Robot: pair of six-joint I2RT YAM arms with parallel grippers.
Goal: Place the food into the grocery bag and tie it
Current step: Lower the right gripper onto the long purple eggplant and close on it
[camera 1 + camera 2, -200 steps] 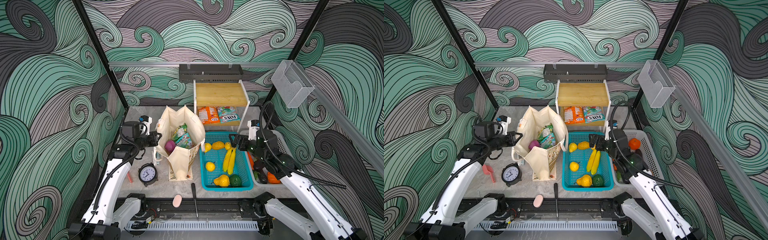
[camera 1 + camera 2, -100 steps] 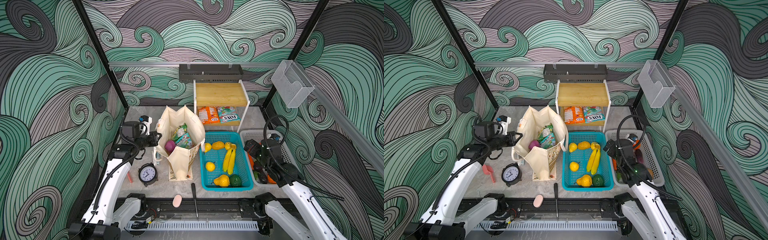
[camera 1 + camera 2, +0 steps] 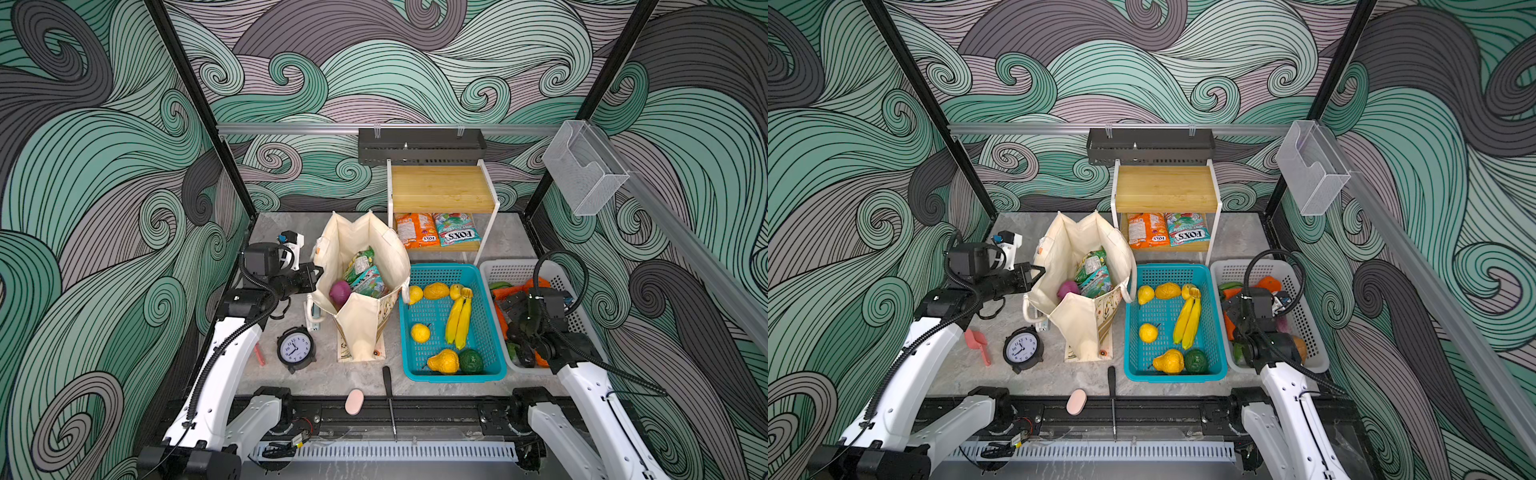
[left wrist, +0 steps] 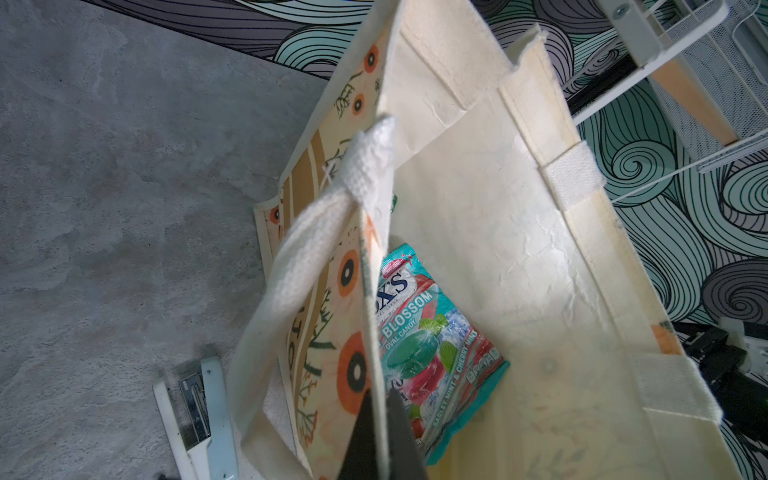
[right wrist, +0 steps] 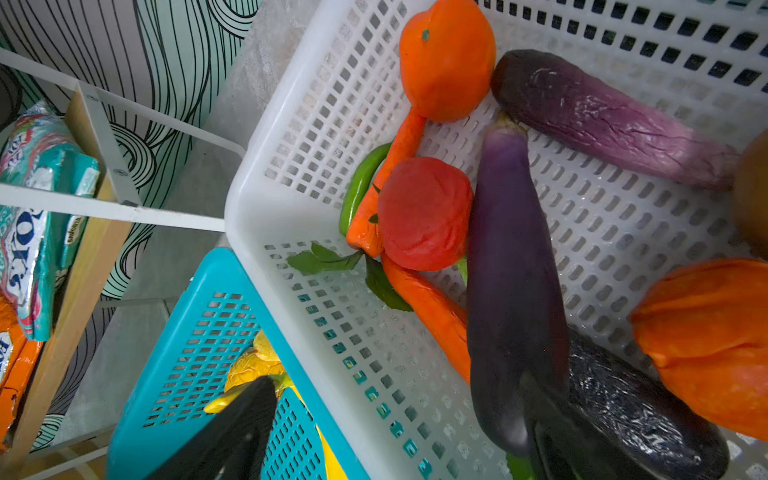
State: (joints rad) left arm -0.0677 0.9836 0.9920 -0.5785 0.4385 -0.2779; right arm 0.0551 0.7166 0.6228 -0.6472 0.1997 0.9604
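While the left gripper (image 4: 380, 401) pinches the grocery bag (image 4: 478, 232) rim, the wide-open right gripper (image 5: 397, 377) hovers in the white basket (image 3: 515, 270) at a top view's right, the eggplant (image 5: 511, 257) lying lengthwise under one finger (image 5: 552, 440), off-centre.

**Occlusions this frame**

Wrist view crops the right gripper (image 5: 397, 380) fingers (image 5: 245, 419) at the edge. In both top views its own wrist blocks the tips over the white basket (image 3: 511, 272). Only the left gripper (image 4: 380, 419) tips show in its wrist view. The bag (image 3: 361, 324) wall covers part of the onion (image 3: 340, 292); its lettering is unreadable. The stapler (image 4: 199, 415) is cropped.
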